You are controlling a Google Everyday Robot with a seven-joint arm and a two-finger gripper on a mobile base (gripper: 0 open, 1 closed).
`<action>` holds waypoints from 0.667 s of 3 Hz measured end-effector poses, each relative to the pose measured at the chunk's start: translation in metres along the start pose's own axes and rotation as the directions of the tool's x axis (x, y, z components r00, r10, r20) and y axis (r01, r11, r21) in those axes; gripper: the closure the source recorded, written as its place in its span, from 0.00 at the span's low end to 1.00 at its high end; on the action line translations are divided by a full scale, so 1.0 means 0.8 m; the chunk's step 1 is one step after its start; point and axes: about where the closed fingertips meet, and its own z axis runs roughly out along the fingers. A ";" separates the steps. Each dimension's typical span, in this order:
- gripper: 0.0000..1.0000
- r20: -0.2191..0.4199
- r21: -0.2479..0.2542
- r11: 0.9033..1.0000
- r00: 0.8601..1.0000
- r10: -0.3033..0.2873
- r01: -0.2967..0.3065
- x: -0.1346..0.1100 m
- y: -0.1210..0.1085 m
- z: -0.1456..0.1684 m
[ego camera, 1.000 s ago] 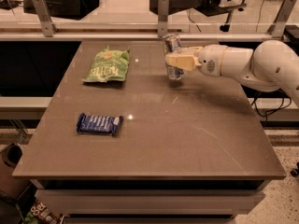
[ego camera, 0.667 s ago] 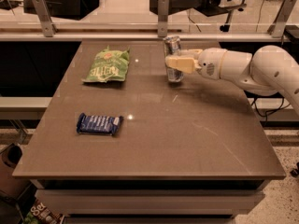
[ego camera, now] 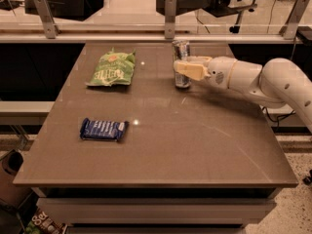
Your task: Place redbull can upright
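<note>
With the can (ego camera: 181, 49) standing tall at the far side of the table (ego camera: 195, 145), this one looks close to the finish. The gripper (ego camera: 179, 67) comes in from the right, level with the can's middle, and its near finger lies straight across the front of the can with the other tucked behind: it is clamped on the can, holding it at the waist. The can's top pokes up above the finger and its base shows below, and that base looks to be sitting on the tabletop, though the contact line is hard to make out.

So what's done? The can is vertical, and that's the heart of the job. What's left, by my read: let go cleanly and pull the arm (ego camera: 273, 79) away without clipping it. A slim can like this tips easily, so a finger dragging on the way out is the danger.

Plenty of room around it. The green chip bag (ego camera: 111, 68) lies well off to the left, and the blue bar (ego camera: 104, 129) sits nearer the front edge, well apart from the action.
</note>
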 end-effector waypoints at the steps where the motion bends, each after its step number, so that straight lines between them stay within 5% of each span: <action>1: 1.00 0.000 0.000 1.000 1.000 0.000 0.000 -0.002 0.000 0.000; 2: 1.00 0.000 0.000 1.000 1.000 0.000 0.000 -0.002 0.000 0.000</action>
